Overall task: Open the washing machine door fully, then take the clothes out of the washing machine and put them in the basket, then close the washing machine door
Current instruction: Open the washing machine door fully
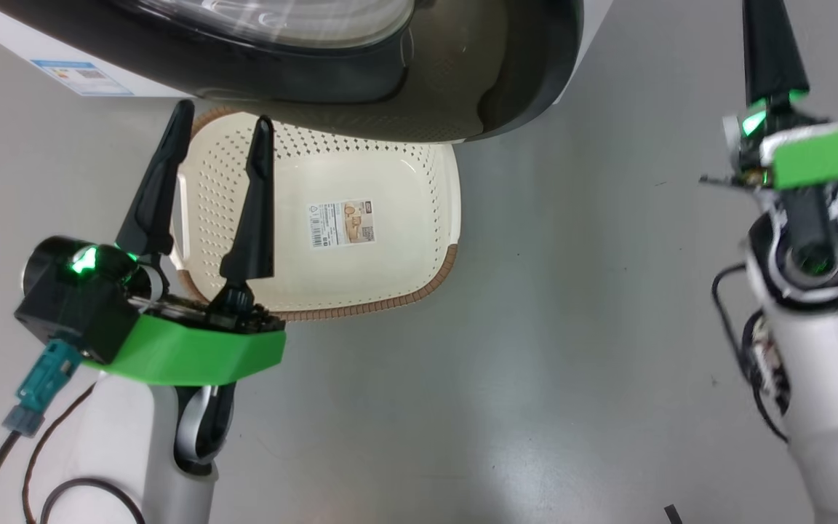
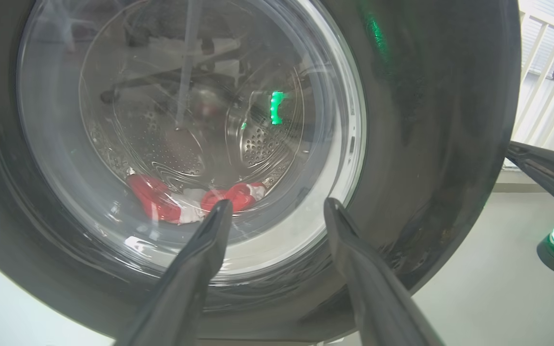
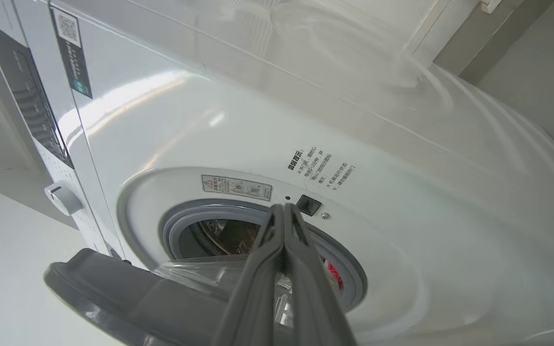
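The washing machine door (image 1: 463, 87), black-rimmed with a bulging glass window, stands partly open over the basket (image 1: 419, 218), which holds nothing but its sticker. My left gripper (image 1: 225, 115) is open above the basket's left side, just in front of the door. Its fingers (image 2: 278, 204) point at the door glass (image 2: 185, 134), and red and white clothes (image 2: 161, 202) show through it in the drum. My right gripper (image 1: 768, 29) is shut at the far right, holding nothing. Its closed fingers (image 3: 284, 207) point at the washing machine (image 3: 258, 120) near the grey ring, where a bit of red clothes (image 3: 335, 279) shows.
Grey floor spreads between my two arms and to the right of the basket. The door's inner side (image 3: 128, 298) juts out at the lower left of the right wrist view. A white railing (image 2: 546, 72) stands beyond the door. Cables trail from my left forearm (image 1: 41, 451).
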You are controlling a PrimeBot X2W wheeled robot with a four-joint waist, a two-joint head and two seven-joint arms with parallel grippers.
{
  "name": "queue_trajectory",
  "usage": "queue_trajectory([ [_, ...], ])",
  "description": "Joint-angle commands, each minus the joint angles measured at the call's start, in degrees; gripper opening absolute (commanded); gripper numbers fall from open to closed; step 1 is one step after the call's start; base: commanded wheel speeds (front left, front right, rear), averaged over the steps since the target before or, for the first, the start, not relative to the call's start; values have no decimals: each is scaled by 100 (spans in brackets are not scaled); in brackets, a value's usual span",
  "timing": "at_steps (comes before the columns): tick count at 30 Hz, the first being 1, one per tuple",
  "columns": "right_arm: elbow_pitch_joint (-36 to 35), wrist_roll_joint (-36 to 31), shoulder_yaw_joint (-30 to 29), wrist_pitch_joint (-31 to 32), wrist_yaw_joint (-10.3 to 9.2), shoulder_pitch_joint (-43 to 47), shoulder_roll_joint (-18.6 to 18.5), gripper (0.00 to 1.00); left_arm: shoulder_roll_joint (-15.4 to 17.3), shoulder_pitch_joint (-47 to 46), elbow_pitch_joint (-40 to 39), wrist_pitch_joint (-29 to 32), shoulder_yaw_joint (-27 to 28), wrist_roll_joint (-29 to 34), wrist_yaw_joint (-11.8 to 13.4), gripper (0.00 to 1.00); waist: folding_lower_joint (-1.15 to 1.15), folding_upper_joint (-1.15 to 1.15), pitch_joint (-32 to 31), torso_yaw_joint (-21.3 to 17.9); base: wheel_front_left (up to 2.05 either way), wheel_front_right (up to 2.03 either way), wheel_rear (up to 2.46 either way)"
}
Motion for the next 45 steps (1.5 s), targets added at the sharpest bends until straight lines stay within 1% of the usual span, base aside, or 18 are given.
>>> queue_trajectory([
  [1, -111, 154, 99, 111, 44, -72, 77, 0, 112, 104, -127, -44, 152, 37, -31, 100, 0, 0, 17, 19, 0, 0, 0],
  [5, 329, 1069, 78, 1029, 44, -623, -15, 0, 112, 75, -118, -44, 151, 47, -31, 100, 0, 0, 58, 85, 0, 0, 0],
  [11, 971, 2146, 272, 2575, 44, -1300, -96, 0, 112, 86, -93, -44, 142, 20, -31, 100, 0, 0, 64, 182, 0, 0, 0],
  [17, 1574, 2674, 521, 3539, 44, -1871, -240, 0, 112, 106, -23, -44, 101, -42, -31, 100, 0, 0, 44, 245, 0, 0, 0],
  [20, 1718, 2825, 637, 3879, 44, -2073, -328, 0, 112, 107, -3, -44, 105, -61, -31, 100, 0, 0, 40, 271, 0, 0, 0],
  [23, 1785, 2936, 747, 4124, 44, -2182, -399, 0, 112, 116, 4, -44, 118, -67, -31, 100, 0, 0, 40, 283, 0, 0, 0],
  [27, 1797, 2979, 885, 4299, 44, -2222, -497, 0, 112, 126, 20, -44, 139, -73, -28, 100, 0, 0, 35, 279, 0, 0, 0],
  [31, 1700, 2912, 1020, 4362, 44, -2154, -562, 0, 112, 124, 28, -44, 152, -65, -25, 100, 0, 0, 29, 262, 0, 0, 0],
  [39, 1368, 3006, 1104, 4534, 44, -1811, -588, 0, 112, 133, 34, -44, 125, -71, 4, 100, 0, 0, -49, 256, 0, 0, 0],
  [45, 1326, 2974, 1206, 4545, 44, -1571, -598, 0, 112, 155, 28, -44, 118, -92, 46, 100, 0, 0, -187, 325, 0, 0, 0],
])
